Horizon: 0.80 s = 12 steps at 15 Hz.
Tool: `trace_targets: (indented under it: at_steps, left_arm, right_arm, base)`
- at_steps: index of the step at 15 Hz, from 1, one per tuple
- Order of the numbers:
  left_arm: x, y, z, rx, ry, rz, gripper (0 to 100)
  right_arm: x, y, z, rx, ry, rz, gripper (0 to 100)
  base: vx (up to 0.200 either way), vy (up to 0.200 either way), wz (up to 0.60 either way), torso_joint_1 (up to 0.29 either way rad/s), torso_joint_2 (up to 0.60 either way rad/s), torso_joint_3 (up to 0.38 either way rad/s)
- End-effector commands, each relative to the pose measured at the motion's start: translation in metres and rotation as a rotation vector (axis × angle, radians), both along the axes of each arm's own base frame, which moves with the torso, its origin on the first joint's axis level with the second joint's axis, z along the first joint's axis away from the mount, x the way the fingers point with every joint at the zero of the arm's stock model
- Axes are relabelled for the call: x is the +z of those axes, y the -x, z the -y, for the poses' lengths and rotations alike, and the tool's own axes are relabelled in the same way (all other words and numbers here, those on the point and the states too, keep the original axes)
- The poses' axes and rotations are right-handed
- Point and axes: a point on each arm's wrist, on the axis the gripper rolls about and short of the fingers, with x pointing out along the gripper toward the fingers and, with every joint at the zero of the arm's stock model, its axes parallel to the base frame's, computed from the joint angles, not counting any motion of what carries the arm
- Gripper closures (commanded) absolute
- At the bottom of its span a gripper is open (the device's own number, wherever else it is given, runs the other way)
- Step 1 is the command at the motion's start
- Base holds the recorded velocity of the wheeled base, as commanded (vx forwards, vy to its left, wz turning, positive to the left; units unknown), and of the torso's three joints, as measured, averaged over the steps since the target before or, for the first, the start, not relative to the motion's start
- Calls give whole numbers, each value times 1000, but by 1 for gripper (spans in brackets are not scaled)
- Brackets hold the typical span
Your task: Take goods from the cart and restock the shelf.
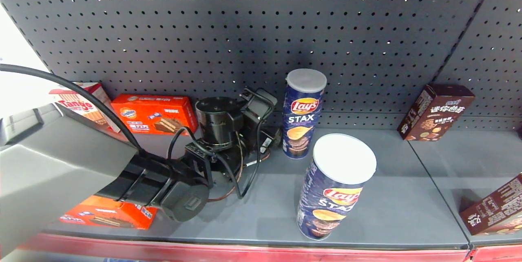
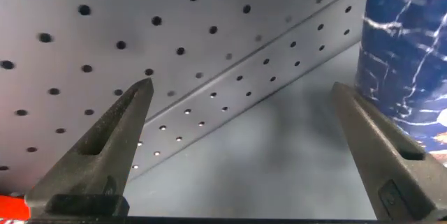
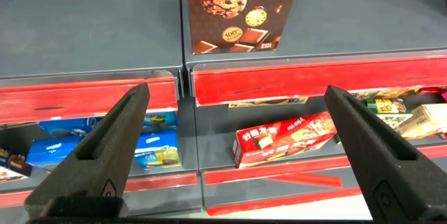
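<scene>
The shelf (image 1: 408,197) and its perforated back panel (image 1: 204,29) look like smooth, matt grey painted metal. The back can (image 1: 304,119) and front can (image 1: 330,201) have glossy printed walls and 2 matt plastic lids. The orange box (image 1: 155,113) and brown box (image 1: 434,111) are glossy cardboard.

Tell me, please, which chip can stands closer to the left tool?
The rear can, by the pegboard, beside the left tool; the front can stands farther forward.

The left arm (image 1: 61,172) is clad in a grey boxy shell and joined to black cylindrical joints, over which black cables (image 1: 24,68) are looped. The left gripper (image 2: 242,84) and right gripper (image 3: 236,88) are fitted alike: dark grey tapered fingers, each slotted.
</scene>
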Motion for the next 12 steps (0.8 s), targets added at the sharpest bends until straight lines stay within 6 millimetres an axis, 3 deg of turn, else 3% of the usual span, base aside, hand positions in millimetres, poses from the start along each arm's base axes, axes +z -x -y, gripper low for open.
trace_targets:
  at_steps: [1,3,5,7,10,12]
  left_arm:
    - [-3,-1,2,-2,-3,-4,0]
    - [-2,0,0,3,1,-3,0]
    - [22,8,-13,35,37,44,0]
    - [62,39,-30,42,88,110,0]
    - [89,78,-50,33,129,161,0]
    - [101,88,-57,33,154,192,0]
  right_arm:
    - [0,0,0,0,0,-1,0]
    - [0,0,0,0,0,-1,0]
    - [0,0,0,0,0,-1,0]
    - [0,0,0,0,0,-1,0]
    - [0,0,0,0,0,-1,0]
    - [0,0,0,0,0,-1,0]
  base:
    - [0,0,0,0,0,0]
    - [0,0,0,0,0,0]
    - [0,0,0,0,0,0]
    - [0,0,0,0,0,0]
    - [0,0,0,0,0,0]
    - [0,0,0,0,0,0]
